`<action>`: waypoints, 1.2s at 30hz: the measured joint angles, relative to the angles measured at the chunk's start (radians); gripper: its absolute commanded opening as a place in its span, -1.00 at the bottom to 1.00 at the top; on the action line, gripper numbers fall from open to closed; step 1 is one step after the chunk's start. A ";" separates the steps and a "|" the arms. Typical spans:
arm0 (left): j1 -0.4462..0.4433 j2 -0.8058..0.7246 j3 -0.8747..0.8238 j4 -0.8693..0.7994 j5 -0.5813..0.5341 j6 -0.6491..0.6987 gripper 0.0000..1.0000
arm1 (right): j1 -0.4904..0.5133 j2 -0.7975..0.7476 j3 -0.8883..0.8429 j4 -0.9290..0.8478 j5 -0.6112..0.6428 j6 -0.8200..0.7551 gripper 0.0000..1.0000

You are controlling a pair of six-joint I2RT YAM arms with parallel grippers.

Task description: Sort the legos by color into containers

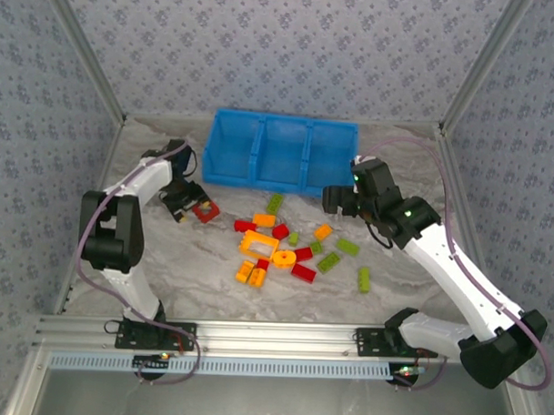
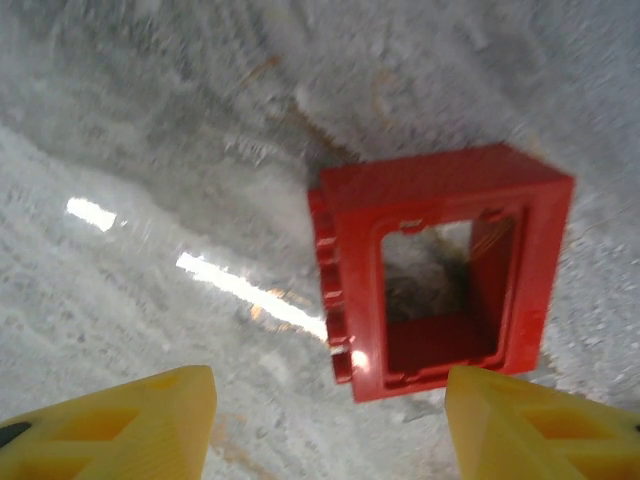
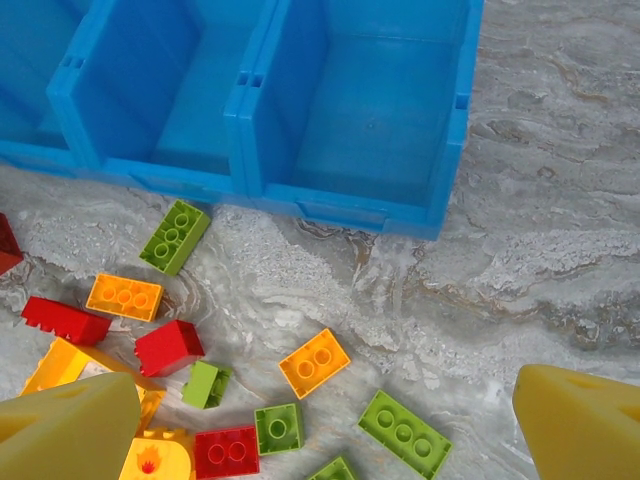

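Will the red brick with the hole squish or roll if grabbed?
Probably not: the red frame looks like hard, glossy plastic, so it should stay stiff. Its flat sides shouldn't roll, though it's hollow, likely light, and might slide.

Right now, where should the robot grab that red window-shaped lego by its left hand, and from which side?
Probably pinch the red frame across its two outer side walls, coming in from the side where the closing left gripper is. Those walls look flat and parallel, and the middle is a hollow window with nothing to squeeze. The frame sits off toward the right finger, so centre first.
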 measured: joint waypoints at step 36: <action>-0.048 -0.063 0.005 -0.056 -0.086 -0.044 -1.00 | 0.000 -0.102 -0.172 0.419 -0.262 -0.040 1.00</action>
